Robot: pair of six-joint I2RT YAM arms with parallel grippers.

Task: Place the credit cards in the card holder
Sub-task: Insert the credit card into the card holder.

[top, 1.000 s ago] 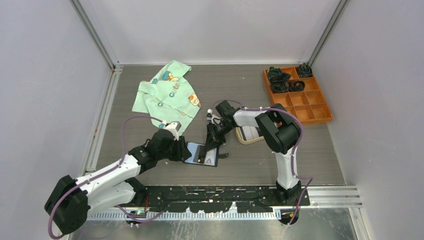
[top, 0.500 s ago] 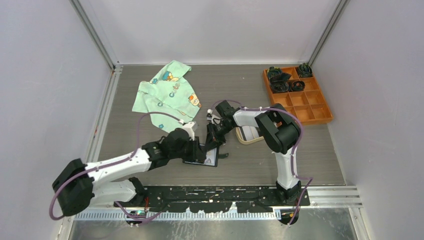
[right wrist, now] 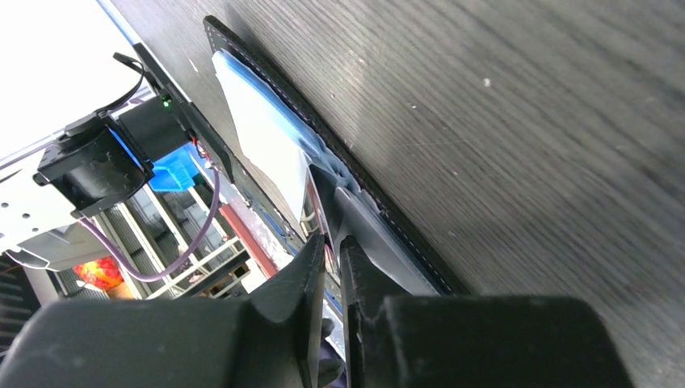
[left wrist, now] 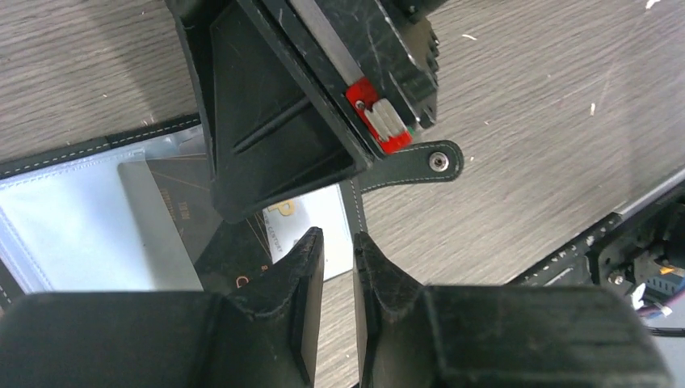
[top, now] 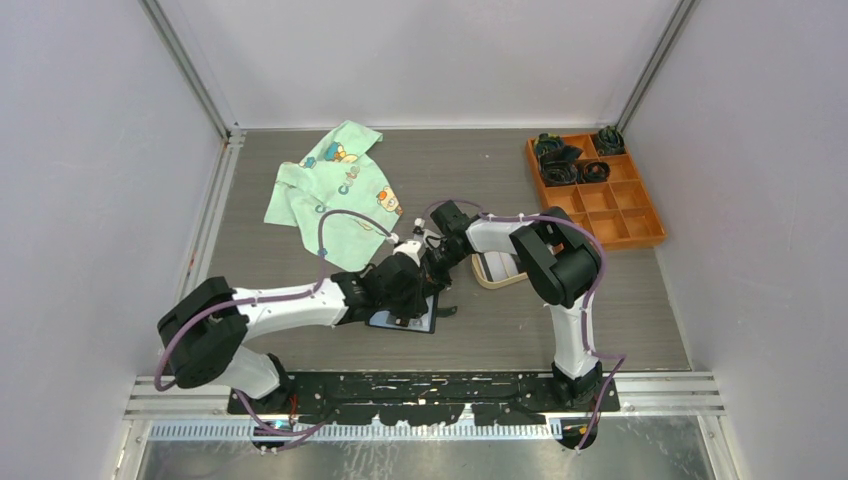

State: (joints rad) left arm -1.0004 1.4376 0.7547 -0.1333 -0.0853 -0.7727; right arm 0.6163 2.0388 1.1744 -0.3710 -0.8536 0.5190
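Observation:
The black card holder (top: 428, 321) lies open on the table, its clear pocket (left wrist: 65, 226) and snap tab (left wrist: 420, 162) facing up. A dark credit card (left wrist: 234, 250) stands tilted with its lower edge in the holder, and my right gripper (top: 432, 268) is shut on its upper end. A white credit card (left wrist: 323, 214) lies on the holder's right half. In the right wrist view the right gripper (right wrist: 333, 242) pinches a thin edge above the holder (right wrist: 266, 137). My left gripper (left wrist: 338, 238) hovers over the holder's near right corner, its jaws a narrow gap apart with nothing between them.
A green printed cloth (top: 335, 190) lies at the back left. An orange compartment tray (top: 610, 215) with black items stands at the back right. A beige oval tray (top: 495, 272) sits just right of the right gripper. The black base rail (top: 430, 385) runs along the near edge.
My left arm has swung right, from beside the card holder to over it, and its jaws have narrowed. The right gripper and its card have stayed in place.

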